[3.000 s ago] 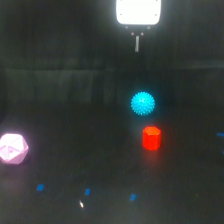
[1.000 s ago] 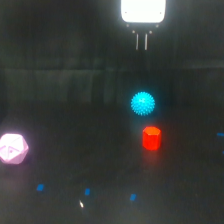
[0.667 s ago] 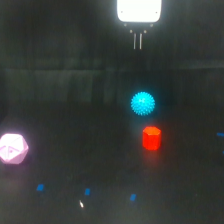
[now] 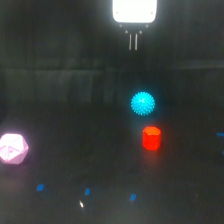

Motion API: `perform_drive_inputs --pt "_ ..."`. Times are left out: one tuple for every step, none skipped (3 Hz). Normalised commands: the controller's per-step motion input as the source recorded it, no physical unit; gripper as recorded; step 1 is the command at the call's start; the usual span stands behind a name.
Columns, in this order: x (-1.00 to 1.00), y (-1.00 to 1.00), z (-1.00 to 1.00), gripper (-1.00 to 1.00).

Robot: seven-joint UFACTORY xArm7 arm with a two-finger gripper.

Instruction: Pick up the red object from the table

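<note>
The claw (image 4: 133, 42) hangs high above the surface (image 4: 60, 100), its two thin fingers nearly together and holding nothing, though blur makes the gap hard to judge. The red object (image 4: 151, 138) stands just below the cyan spiky ball (image 4: 143, 103). Risk: a descent may strike that ball first and displace the target.

Dim, soft-focus scene (blown-out white glare at top), glowing colours.
</note>
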Motion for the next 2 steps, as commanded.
perform_drive_inputs --pt "-0.27 -0.11 0.64 -0.41" --pt "-0.49 0.37 0.51 0.73"
